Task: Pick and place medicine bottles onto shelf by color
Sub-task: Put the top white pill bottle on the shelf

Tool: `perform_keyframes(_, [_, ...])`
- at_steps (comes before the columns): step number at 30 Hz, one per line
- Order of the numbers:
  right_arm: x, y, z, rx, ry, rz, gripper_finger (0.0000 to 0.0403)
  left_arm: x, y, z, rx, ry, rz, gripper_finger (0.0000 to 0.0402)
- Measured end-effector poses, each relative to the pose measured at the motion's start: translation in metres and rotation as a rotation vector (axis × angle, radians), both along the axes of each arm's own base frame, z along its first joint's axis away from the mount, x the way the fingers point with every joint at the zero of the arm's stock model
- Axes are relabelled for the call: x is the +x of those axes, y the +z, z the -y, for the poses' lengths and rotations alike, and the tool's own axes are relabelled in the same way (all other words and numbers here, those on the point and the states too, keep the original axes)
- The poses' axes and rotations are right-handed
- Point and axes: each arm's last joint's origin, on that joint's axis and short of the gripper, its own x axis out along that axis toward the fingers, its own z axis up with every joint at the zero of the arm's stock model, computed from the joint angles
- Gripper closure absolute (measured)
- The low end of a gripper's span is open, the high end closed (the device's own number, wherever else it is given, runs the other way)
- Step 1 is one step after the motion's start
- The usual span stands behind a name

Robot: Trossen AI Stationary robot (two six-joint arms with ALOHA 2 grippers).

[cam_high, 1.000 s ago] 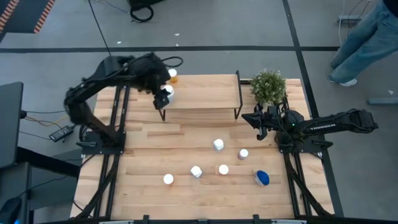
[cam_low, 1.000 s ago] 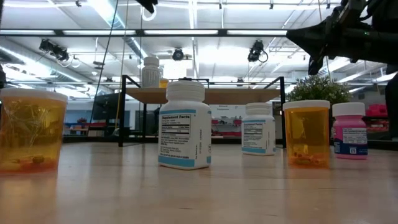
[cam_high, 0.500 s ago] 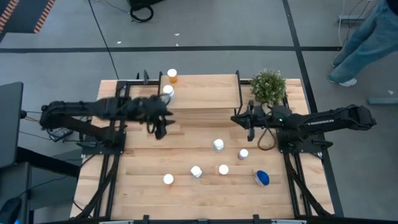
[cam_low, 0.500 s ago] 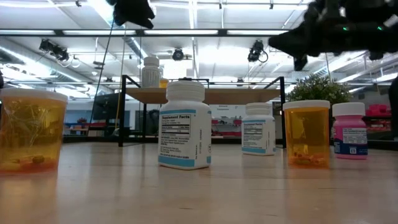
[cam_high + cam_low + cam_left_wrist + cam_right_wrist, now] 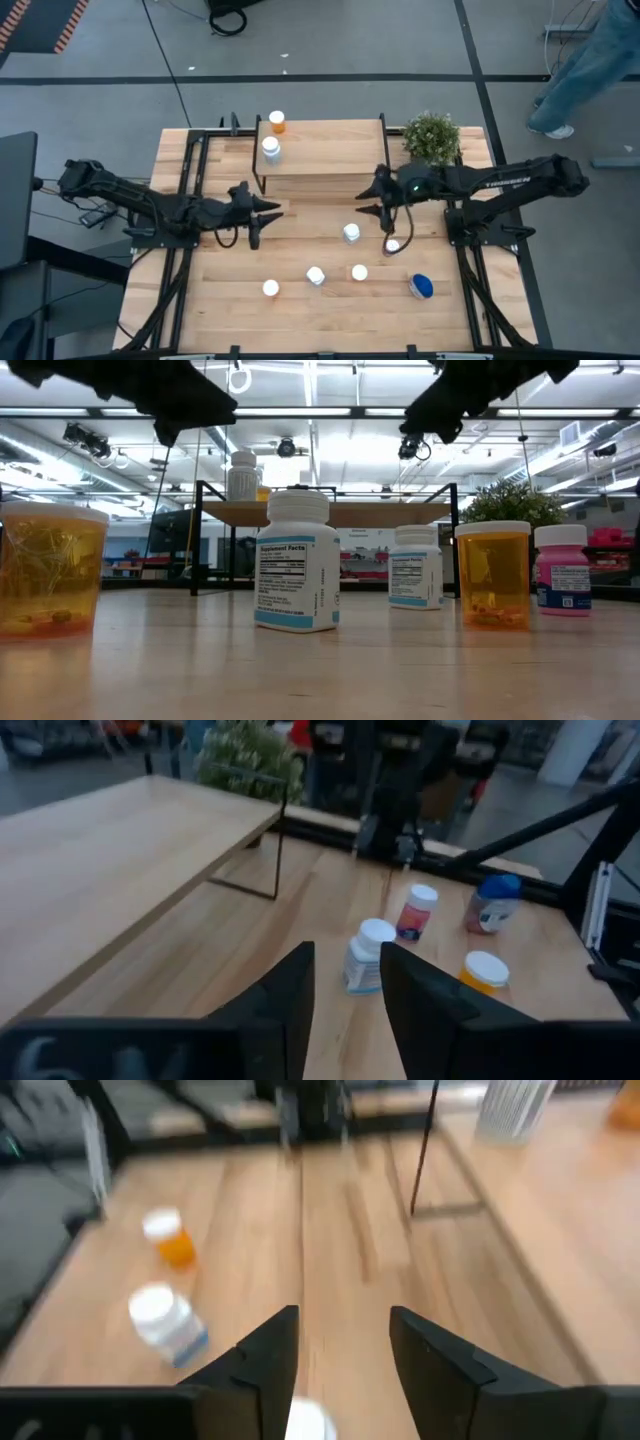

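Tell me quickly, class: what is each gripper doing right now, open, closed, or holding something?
Left gripper: fingers apart, open, holding nothing, above the table in front of the shelf.
Right gripper: fingers apart, open, holding nothing, over the table.

There are eight medicine bottles in all — two stand on the one shelf [image 5: 320,150], an orange one [image 5: 277,122] and a white one [image 5: 270,148]. Six more sit on the table [image 5: 230,320] — five with white caps, one with a blue top [image 5: 421,287]. One plant [image 5: 432,138]. Two robot arms.
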Motion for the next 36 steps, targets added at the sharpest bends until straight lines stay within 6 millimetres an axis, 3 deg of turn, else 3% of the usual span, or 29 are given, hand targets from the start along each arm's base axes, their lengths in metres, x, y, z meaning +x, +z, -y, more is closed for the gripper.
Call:
perform_keyframes(9, [0.023,-0.030,-0.017,0.164,-0.202,-0.151,0.0232,-0.010,-0.029,-0.002,0.050,0.054,0.153,0.0301])
perform_keyframes(16, [0.030,-0.047,-0.041,0.160,-0.253,-0.194,0.0221,-0.013,-0.032,-0.005,0.133,0.060,0.169,0.0311])
perform_keyframes(24, [0.030,-0.049,-0.048,0.192,-0.281,-0.194,0.0201,-0.012,-0.029,-0.016,0.178,0.120,0.178,0.0316])
perform_keyframes(26, [0.032,-0.046,-0.047,0.173,-0.262,-0.205,0.0200,-0.011,-0.025,-0.020,0.196,0.142,0.207,0.0315])
perform_keyframes(32, [0.044,-0.012,-0.038,0.079,-0.254,-0.332,0.0200,-0.010,-0.023,-0.027,0.237,0.103,0.220,0.0316])
perform_keyframes(36, [0.061,0.008,-0.031,0.037,-0.237,-0.442,0.0200,-0.009,-0.021,-0.032,0.263,0.106,0.227,0.0322])
